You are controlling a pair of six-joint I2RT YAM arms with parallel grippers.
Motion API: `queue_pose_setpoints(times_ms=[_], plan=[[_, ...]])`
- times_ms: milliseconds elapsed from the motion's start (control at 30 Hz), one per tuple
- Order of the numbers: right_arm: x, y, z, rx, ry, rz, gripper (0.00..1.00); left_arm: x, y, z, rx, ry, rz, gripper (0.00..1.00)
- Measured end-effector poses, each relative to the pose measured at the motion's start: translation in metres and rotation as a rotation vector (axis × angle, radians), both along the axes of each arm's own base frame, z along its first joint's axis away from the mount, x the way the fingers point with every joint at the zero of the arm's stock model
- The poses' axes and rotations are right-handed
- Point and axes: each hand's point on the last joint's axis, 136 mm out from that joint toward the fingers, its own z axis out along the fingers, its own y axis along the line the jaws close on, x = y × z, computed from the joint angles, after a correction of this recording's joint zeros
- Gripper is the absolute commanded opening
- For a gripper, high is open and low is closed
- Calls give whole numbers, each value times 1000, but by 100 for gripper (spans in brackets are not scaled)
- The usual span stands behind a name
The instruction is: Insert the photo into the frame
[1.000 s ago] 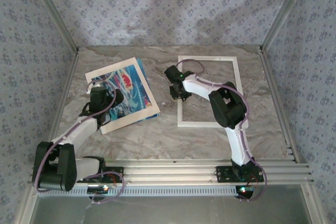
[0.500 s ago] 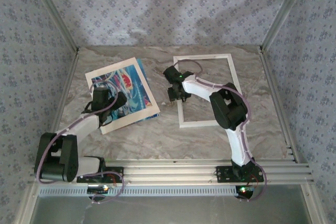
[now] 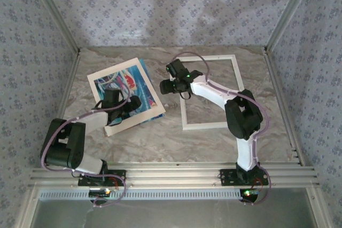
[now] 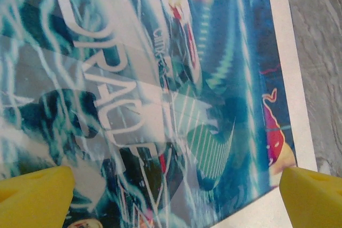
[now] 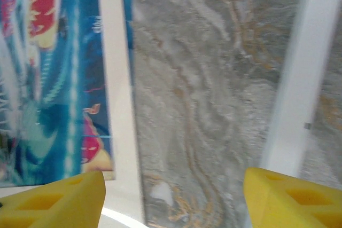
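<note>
Photo: the rectangular paper photo (image 3: pixel 122 85), blue-teal swirls with red and white marks inside a white border, lies flat and face up on the left half of the grey marbled desk (image 3: pixel 160 142). It is turned askew and not yet in the frame.
Frame: the thin white rectangular picture frame (image 3: pixel 214 57) lies flat to the right, with desk showing through its opening.
Left jaws: the left gripper (image 3: pixel 131 104) hangs over the photo's near right part, jaws spread wide and pinching nothing.
Right jaws: the right gripper (image 3: pixel 164 86) is over the strip of desk between photo and frame, jaws spread with nothing between them.
Just changed: a second ago the right jaws were narrower, at the frame's left rail. They have since widened and swung left, and the frame now lies slightly turned. The left gripper has slid right along the photo.
Meaning: positioning the frame looks finished (my reading), so lifting the photo should come next.
Edges: the photo's right border faces the frame's left rail, apart from it.
Open room: open desk lies on the near side of both, while the patterned enclosure walls (image 3: pixel 160 9) stand close on the far and left sides.
</note>
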Motion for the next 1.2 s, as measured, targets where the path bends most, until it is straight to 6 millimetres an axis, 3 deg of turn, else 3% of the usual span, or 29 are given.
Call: queue_pose_setpoints(times_ms=[133, 300, 600, 1200], plan=[[-3, 15, -16, 50, 46, 34, 67, -2, -10, 2, -27, 3, -27, 98], [-8, 24, -38, 77, 113, 43, 65, -3, -10, 1, -24, 10, -23, 99], [-9, 21, -81, 58, 200, 11, 65, -4, -6, -1, -3, 15, -16, 99], [-7, 25, -75, 170, 217, 18, 64, 0, -5, -2, 6, 16, -8, 99]])
